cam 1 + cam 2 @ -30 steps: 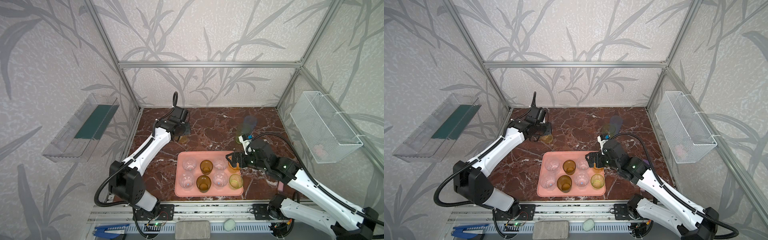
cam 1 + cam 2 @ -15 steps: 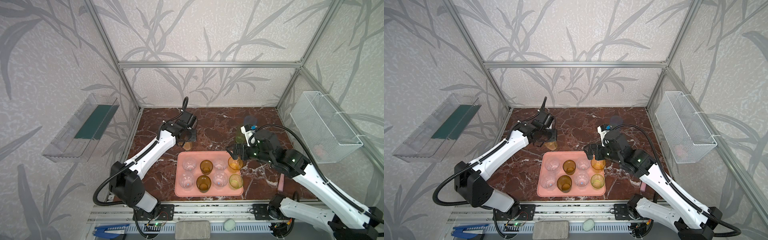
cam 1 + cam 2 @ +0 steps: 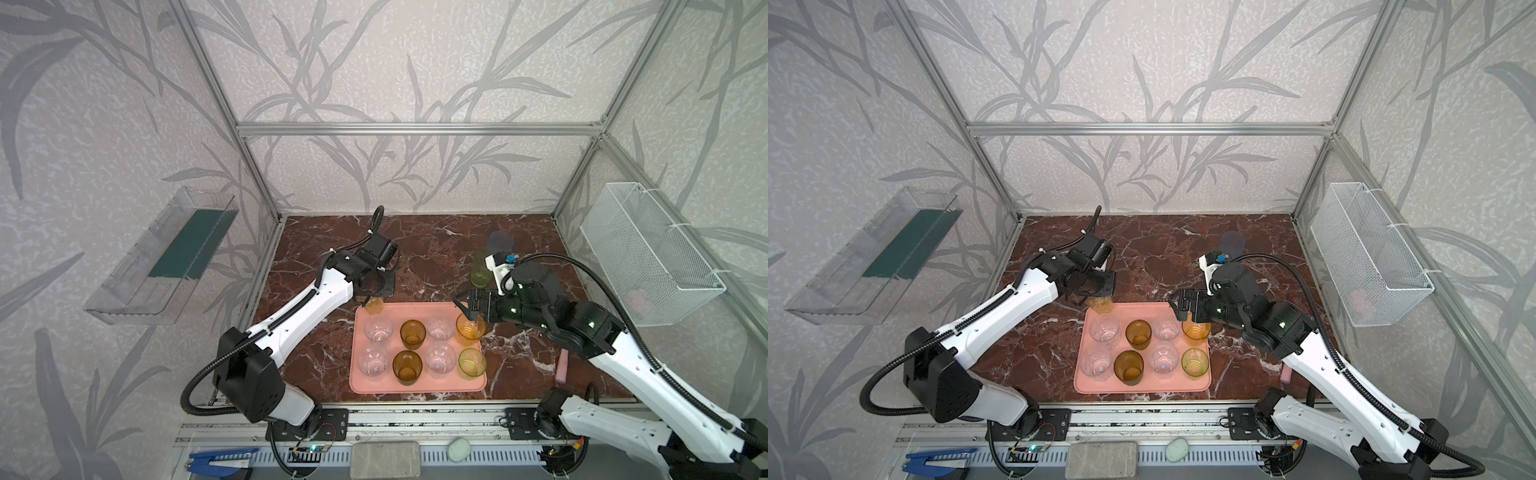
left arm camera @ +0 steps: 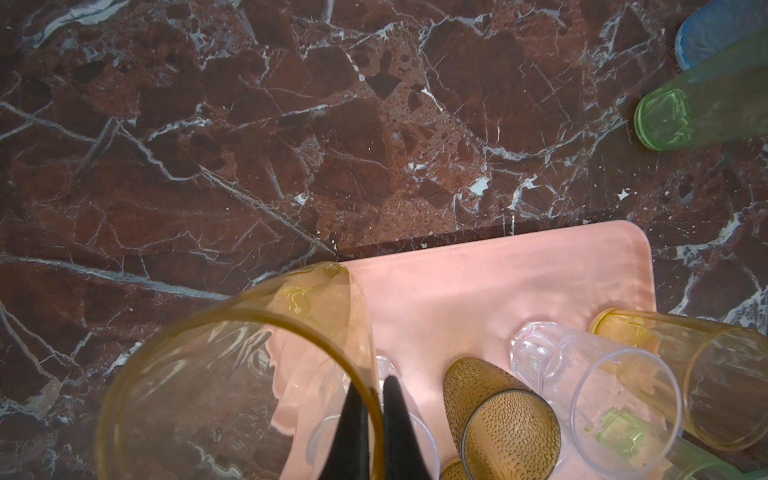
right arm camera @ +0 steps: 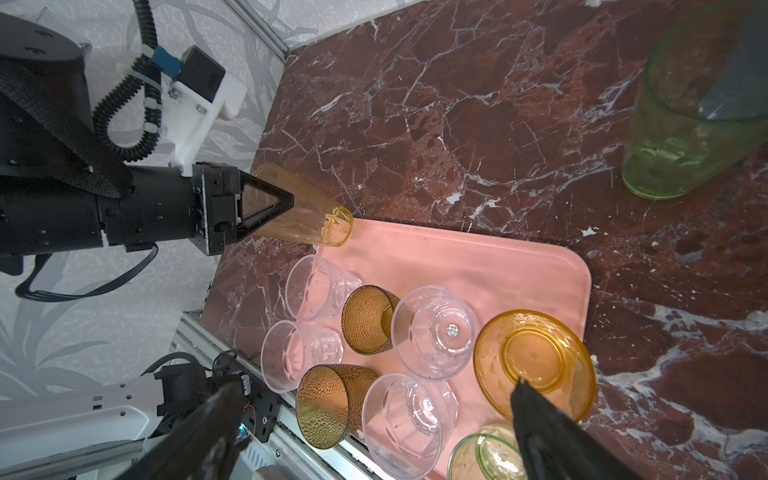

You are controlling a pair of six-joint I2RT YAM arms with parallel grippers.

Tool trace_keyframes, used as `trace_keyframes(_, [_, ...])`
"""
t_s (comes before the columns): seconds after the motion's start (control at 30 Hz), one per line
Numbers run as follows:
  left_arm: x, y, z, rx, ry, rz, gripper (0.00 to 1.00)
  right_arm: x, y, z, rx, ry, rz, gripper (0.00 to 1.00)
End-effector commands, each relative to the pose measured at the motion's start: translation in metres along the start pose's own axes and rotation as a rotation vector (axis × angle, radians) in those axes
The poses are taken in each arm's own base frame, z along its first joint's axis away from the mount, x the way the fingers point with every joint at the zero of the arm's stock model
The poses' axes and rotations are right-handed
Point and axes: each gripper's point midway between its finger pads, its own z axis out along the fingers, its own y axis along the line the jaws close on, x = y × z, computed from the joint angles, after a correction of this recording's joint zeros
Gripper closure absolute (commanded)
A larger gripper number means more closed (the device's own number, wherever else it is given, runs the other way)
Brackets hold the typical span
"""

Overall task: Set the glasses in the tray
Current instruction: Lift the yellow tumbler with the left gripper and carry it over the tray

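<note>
We take this for a robotics lab test cell: an aluminium frame (image 3: pixel 415 129) holds leaf-patterned wall panels (image 3: pixel 415 62) around a red marble-look surface (image 3: pixel 436 249), with a left arm (image 3: pixel 299 307) and a right arm (image 3: pixel 631 370) mounted on a slotted rail (image 3: pixel 415 419) along its front.

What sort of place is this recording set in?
Probably a lab robot cell, not a real kitchen: a silver aluminium-profile frame holds grey leaf-patterned wallpaper panels, two white robot arms are mounted on a slotted metal rail, and the red marble-look tabletop bears a salmon-pink plastic tray of tumblers.
</note>
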Motion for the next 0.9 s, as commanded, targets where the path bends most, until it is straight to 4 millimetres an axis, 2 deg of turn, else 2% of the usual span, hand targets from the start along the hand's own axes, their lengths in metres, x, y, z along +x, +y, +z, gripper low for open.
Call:
trace_keyframes(0.0, [0.009,0.004,-0.004,-0.011,0.013,0.014,1.00,-0.003,0.003,0.001,-0.024,-0.009,0.029,0.01])
trace_keyframes(0.4, [0.017,-0.002,0.012,-0.012,0.054,0.031,1.00,-0.008,0.004,0.002,-0.007,-0.017,0.013,0.01])
trace_keyframes(0.87, [0.028,-0.019,0.023,0.016,0.092,0.045,1.00,-0.009,0.008,0.008,-0.021,0.000,0.027,0.01])
